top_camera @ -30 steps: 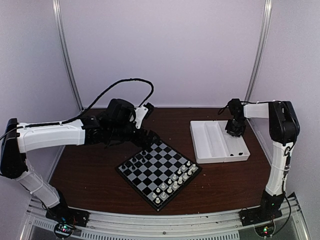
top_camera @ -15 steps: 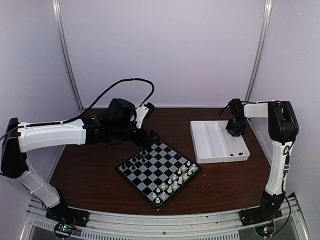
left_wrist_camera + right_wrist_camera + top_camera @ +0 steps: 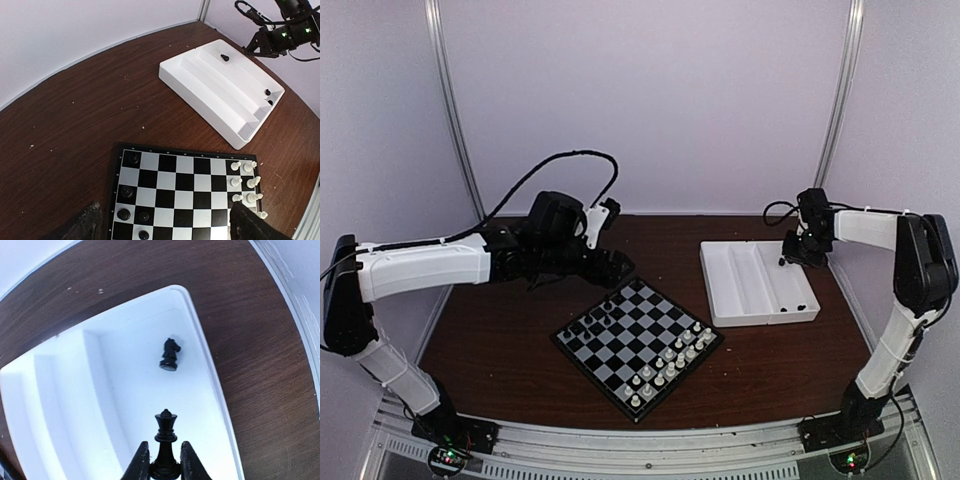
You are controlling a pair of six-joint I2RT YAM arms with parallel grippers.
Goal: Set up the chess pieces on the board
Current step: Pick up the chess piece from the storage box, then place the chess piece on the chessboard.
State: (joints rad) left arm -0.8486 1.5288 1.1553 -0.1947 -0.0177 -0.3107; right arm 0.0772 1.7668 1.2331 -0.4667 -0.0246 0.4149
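At the near edge of the dark wooden worktop (image 3: 500, 340), two white-and-black robot arms rise from their bases, one on each side. Just beyond them, near the middle, the board (image 3: 638, 347) lies flat, turned so that one corner points toward the arms. White chessmen (image 3: 670, 362) stand in two rows along its near right edge. A few black chess pieces (image 3: 592, 322) are scattered over squares by its left corner.

The left arm reaches in from the left. The left tool (image 3: 620, 268) hovers just past the board's far corner, its jaws wide apart and holding nothing. In the left wrist view its dark fingers (image 3: 247, 225) frame the end of the board with the black pieces.

To the right of the board, and apart from it, sits a white tray (image 3: 756, 318) with three long compartments. Two small black pieces (image 3: 794, 306) rest at the near end of the rightmost compartment. A black knight (image 3: 170, 354) lies on its side toward its far end.

Farthest back on the right, the right tool (image 3: 165, 465) hangs over that same compartment. Its fingers are clamped on the base of an upright black crowned piece (image 3: 165, 427). Whether that piece touches the tray floor cannot be told.
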